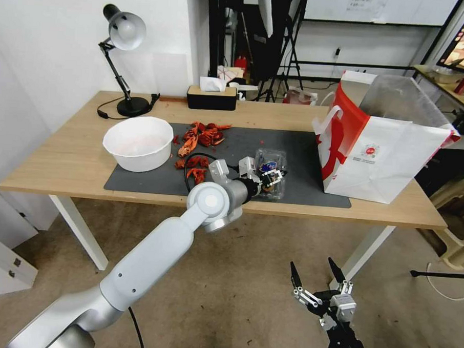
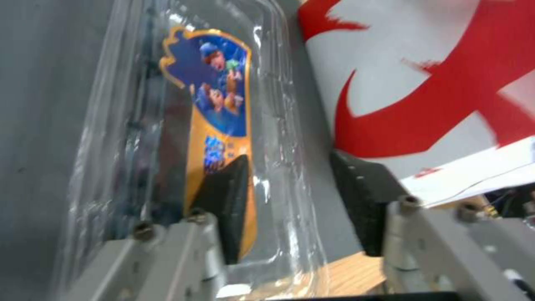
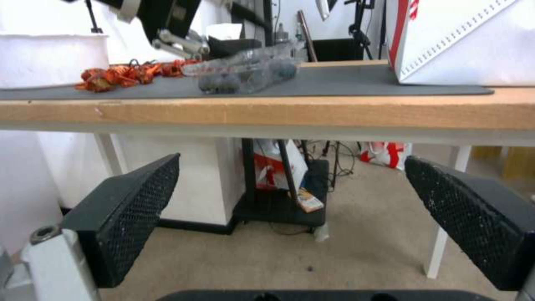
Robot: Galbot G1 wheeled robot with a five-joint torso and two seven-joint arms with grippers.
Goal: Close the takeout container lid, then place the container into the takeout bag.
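Left gripper [image 1: 274,179] is down at the takeout container [image 1: 271,171], which sits on the dark grey mat [image 1: 294,146] near the counter's [image 1: 63,156] front edge, just left of the takeout bag [image 1: 381,150]. The container's long axis runs front to back across the mat, one short end toward the robot. In the left wrist view the jaws stand apart: one black pad lies on the lid [image 2: 223,104], over its yellow and blue label, while the other hangs off the container's side toward the bag, not touching the plastic. The lid is clear, glossy and ribbed, with rounded corners. From the right wrist view the container [image 3: 245,71] looks low and flat, dark berries showing through the shell, lid lying down over the base.

The bag stands upright, stiff white paper with a broad red stripe, mouth open, silvery lining showing.

Right gripper [image 1: 314,275] hangs low in front of the counter, below its edge, jaws wide apart and empty, textured black pads facing each other.

A round white bowl [image 1: 139,141] and red shell scraps [image 1: 200,136] lie farther left.
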